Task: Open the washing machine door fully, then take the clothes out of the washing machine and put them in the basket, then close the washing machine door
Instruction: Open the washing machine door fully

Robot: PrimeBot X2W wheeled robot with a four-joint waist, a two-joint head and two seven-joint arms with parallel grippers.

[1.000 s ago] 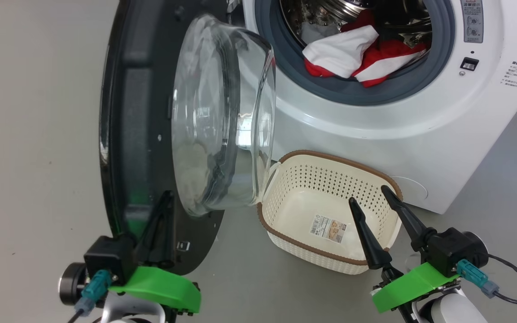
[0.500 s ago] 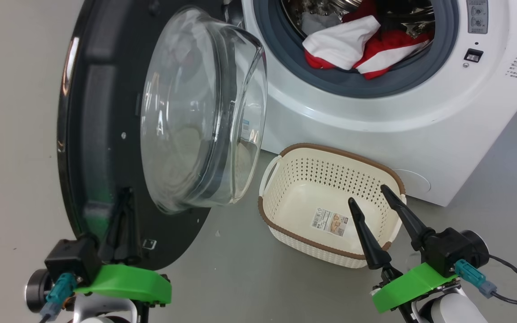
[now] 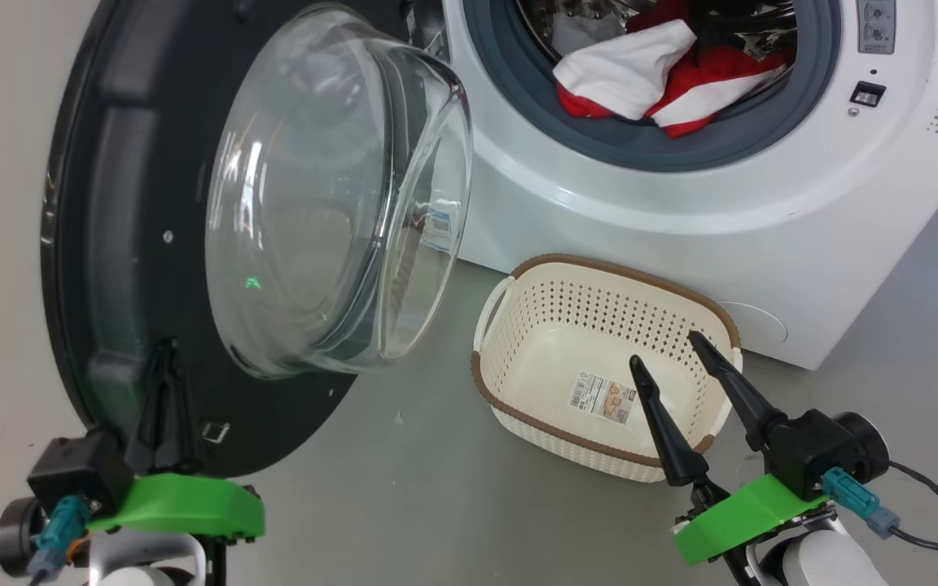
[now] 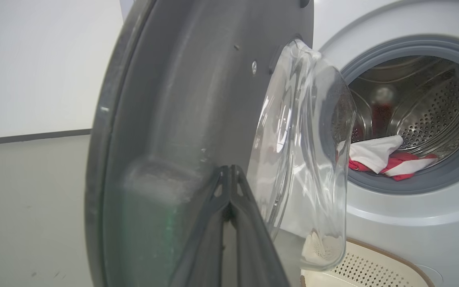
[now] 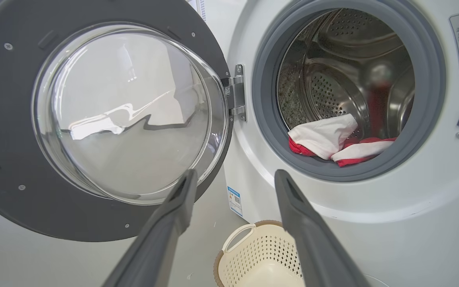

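left gripper (image 3: 166, 352): fingers pressed together, nothing between them; tips lie on the inner face of the washing machine door (image 3: 111, 203) near its lower edge; firm contact or just in front, cannot tell
right gripper (image 3: 664, 348): fingers spread wide, holding nothing; hangs over the near right part of the basket (image 3: 599, 264), fingers pointing toward the machine
washing machine door: swung out to the left of the opening, inner side facing the head camera; black rim, hung from a metal hinge (image 5: 237, 91) at the opening's left edge
glass bowl window (image 3: 330, 195): clear, bulges out from the door toward the basket
washing machine (image 3: 681, 212): white front loader, mouth uncovered, grey gasket (image 3: 648, 150) around it, steel drum (image 5: 333, 87) behind
clothes (image 3: 624, 77): red and white fabric, bunched at the drum's front bottom, lying partly on the gasket lip
basket: cream, perforated, brown rim; on the floor (image 3: 404, 488) just in front of the machine, below the opening; no garments inside, sticker (image 3: 603, 399) on its bottom
blue label (image 5: 234, 201): small, on the machine front, lower left of the opening
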